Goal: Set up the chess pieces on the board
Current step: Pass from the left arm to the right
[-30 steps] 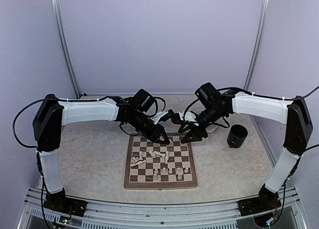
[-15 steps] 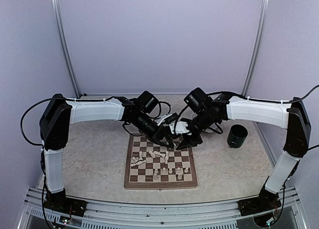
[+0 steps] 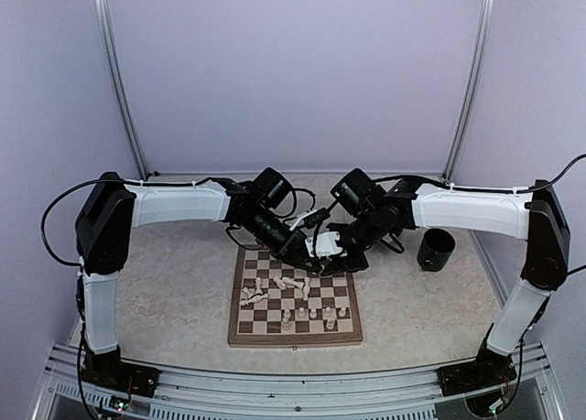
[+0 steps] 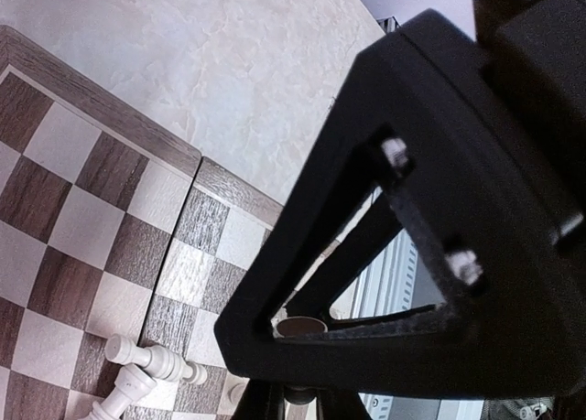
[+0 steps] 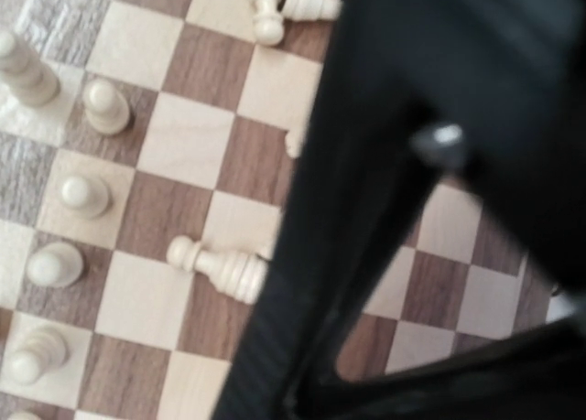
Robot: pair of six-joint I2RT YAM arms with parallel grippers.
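Top external shows me the left gripper (image 3: 305,255) clenched and the right gripper (image 3: 331,258), whose grip I cannot tell, close together mid-frame over the board (image 3: 265,339).

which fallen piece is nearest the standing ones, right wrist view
The lone piece lying mid-frame, head pointing left; the other fallen pieces are at the top edge or partly hidden behind the gripper.

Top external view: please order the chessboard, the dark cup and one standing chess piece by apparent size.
1. The chessboard, clearly largest.
2. The dark cup.
3. The standing chess piece, far smallest.
The differences are plain; distance from the camera does not change the order.
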